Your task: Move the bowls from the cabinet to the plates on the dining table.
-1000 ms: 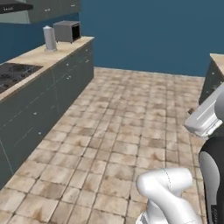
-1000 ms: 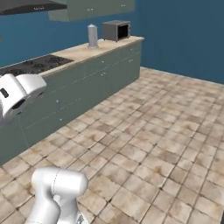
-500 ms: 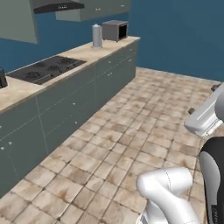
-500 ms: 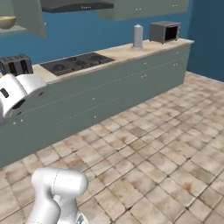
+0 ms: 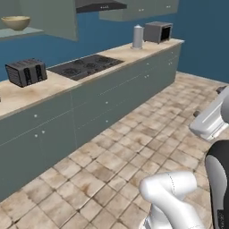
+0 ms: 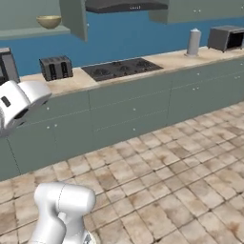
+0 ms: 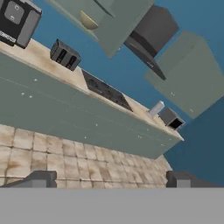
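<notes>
A pale yellowish-olive bowl stands on the pale shelf of the grey-green wall cabinet, whose door hangs open beside it. In the hand view the bowl shows far off at the top, beside the cabinet door. My gripper is open, with nothing between its fingertips, and floor tiles and the counter front lie well beyond it. The plates and the dining table are out of view.
A long grey-green counter runs below the cabinet. On it stand a toaster, a hob, a silver canister and a small oven. A coffee machine stands at its left end. Tiled floor lies between me and the counter.
The whole picture has swung: the base has turned toward the counter, bringing the toaster and the open cabinet with the bowl into view. The gripper stays open.
</notes>
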